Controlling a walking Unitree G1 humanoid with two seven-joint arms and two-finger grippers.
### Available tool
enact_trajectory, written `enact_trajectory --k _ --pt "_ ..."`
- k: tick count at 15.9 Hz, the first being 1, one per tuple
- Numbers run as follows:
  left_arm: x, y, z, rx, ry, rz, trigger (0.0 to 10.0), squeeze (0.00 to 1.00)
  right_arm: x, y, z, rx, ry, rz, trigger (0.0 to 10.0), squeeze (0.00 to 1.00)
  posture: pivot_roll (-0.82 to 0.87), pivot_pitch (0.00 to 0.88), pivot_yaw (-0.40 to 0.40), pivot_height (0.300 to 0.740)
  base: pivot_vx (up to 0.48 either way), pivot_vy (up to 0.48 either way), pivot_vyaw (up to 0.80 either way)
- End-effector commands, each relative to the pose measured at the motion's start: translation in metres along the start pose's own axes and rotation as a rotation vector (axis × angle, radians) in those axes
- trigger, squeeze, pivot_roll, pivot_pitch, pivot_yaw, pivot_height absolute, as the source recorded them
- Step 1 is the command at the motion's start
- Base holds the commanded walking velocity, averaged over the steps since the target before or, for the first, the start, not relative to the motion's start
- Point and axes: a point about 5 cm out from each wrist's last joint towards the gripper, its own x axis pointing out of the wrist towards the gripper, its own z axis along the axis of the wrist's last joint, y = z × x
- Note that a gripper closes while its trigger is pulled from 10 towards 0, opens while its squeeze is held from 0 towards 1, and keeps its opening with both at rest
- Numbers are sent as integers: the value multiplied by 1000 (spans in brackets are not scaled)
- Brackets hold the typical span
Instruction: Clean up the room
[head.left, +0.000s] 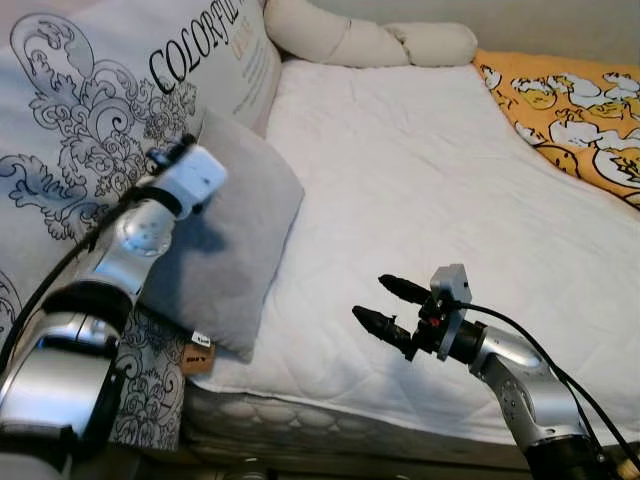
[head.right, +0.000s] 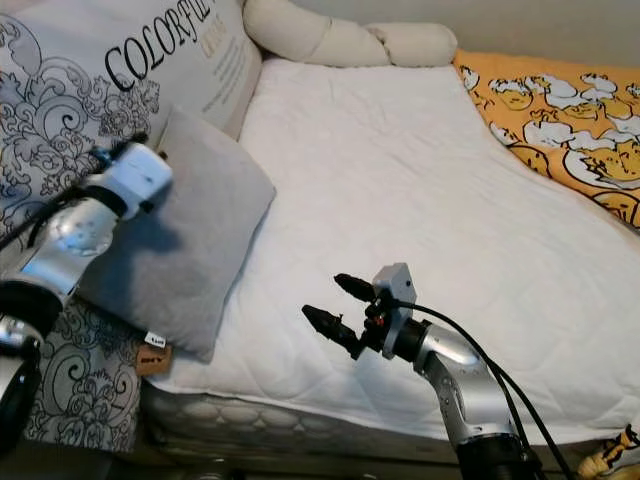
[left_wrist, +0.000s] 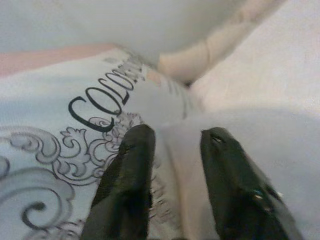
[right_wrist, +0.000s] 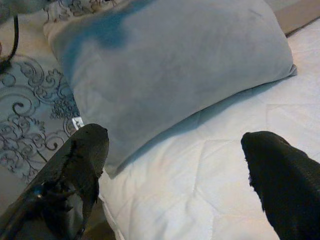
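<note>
- The grey pillow (head.left: 232, 235) sits at the bed's left edge, leaning on the big patterned pillow (head.left: 90, 110).
- The left gripper (left_wrist: 172, 165) is up against the grey pillow's top edge, fingers a little apart and holding nothing.
- The right gripper (head.left: 385, 303) hovers over the white mattress (head.left: 420, 170), fingers spread wide and empty, pointing at the grey pillow.

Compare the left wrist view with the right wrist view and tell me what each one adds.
Left wrist view alone: the left gripper, its fingers a little apart, at the upper edge of the grey pillow, with the lettering on the large printed cushion and the cream bolster behind.

Right wrist view alone: the right gripper, wide open above the white mattress, facing the pillow's whole front and its small tag.

Both: the grey pillow leaning on the printed cushion.
</note>
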Motion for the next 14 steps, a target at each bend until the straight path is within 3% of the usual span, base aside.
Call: enact_trajectory --k 1,2,3,4,5,7,8,9,11,12,13,14 --pt "-4 -4 3 -237 -39 9 10000 1000 -2 -2 2 39 -33 -14 10000 1000 57 0 34 740 0 0 0" --pt "-8 -13 2 -359 -38 -23 10000 1000 -3 -3 4 63 -51 -25 10000 1000 56 0 36 740 0 0 0" --pt "-12 -22 4 -426 -41 -44 10000 1000 -5 -7 6 33 -56 -60 10000 1000 56 0 35 740 0 0 0" --pt "-15 -27 7 -468 -51 -52 10000 1000 -6 -9 8 10 -56 -77 10000 1000 56 0 34 740 0 0 0" --pt "-22 -34 15 -536 -98 -50 10000 965 -4 -9 14 -74 -81 -105 10000 1000 53 0 33 740 0 0 0" --pt "-28 -40 23 -631 -123 -44 10000 902 -3 -11 15 -107 -103 -163 10000 1000 40 0 36 740 0 0 0" --pt "-41 -56 28 -769 -83 -52 10000 890 -6 -25 7 -1 -86 -415 10000 973 11 0 49 740 0 -398 0" --pt "-45 -63 27 -764 -60 -68 10000 878 -6 -24 6 1 -90 -448 10000 0 -2 0 53 740 0 -446 0" --pt "-54 -75 14 -663 26 -110 10000 835 -4 -29 6 -48 -79 -601 10000 0 -6 0 46 740 0 -448 0" --pt "-56 -76 9 -626 49 -104 10000 831 -5 -33 7 -9 -100 -669 10000 0 -5 0 42 740 0 -446 0" --pt "-58 -76 7 -637 71 -93 10000 827 -6 -35 9 25 -129 -710 10000 0 -5 0 42 740 0 -442 0" --pt "-63 -74 3 -663 100 -77 10000 827 -6 -36 15 -61 -127 -757 10000 0 3 0 34 740 0 -446 0"
